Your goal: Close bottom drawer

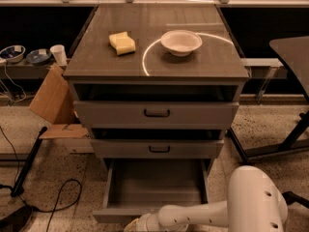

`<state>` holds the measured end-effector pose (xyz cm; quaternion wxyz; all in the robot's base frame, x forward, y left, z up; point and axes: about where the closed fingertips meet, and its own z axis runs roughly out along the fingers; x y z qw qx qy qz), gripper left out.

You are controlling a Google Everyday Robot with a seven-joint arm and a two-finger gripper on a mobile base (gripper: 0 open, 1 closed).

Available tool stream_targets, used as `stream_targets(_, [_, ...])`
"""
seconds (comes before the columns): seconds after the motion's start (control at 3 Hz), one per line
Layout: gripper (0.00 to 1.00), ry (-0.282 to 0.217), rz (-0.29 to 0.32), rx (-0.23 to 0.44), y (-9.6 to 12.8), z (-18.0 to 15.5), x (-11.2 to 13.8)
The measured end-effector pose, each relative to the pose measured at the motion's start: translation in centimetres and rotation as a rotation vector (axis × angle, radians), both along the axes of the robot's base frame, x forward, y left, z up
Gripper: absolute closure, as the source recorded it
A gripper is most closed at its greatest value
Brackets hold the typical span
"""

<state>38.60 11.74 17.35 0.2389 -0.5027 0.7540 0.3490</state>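
Observation:
The bottom drawer (pixel 154 185) of the grey cabinet stands pulled far out, its deep grey box open and bare inside. Its front panel (pixel 118 215) runs along the lower edge of the view, and the handle is hidden. My white arm reaches in from the lower right, and my gripper (pixel 137 224) sits at the drawer's front panel, at the bottom edge of the view. Its fingertips are cut off by the frame edge.
The top drawer (pixel 156 113) and middle drawer (pixel 158 149) stand slightly out. A yellow sponge (pixel 122 43) and white bowl (pixel 181 41) sit on the cabinet top. A cardboard box (pixel 54 103) and cables lie left; a table leg (pixel 294 134) stands right.

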Motion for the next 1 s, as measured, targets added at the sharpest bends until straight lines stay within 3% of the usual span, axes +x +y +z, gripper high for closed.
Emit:
stream_targets(0.33, [0.5,-0.008,0.007,0.005,0.75,0.04,0.14])
stream_targets(1.0, [0.05,-0.01,0.011,0.006,1.08,0.02,0.17])
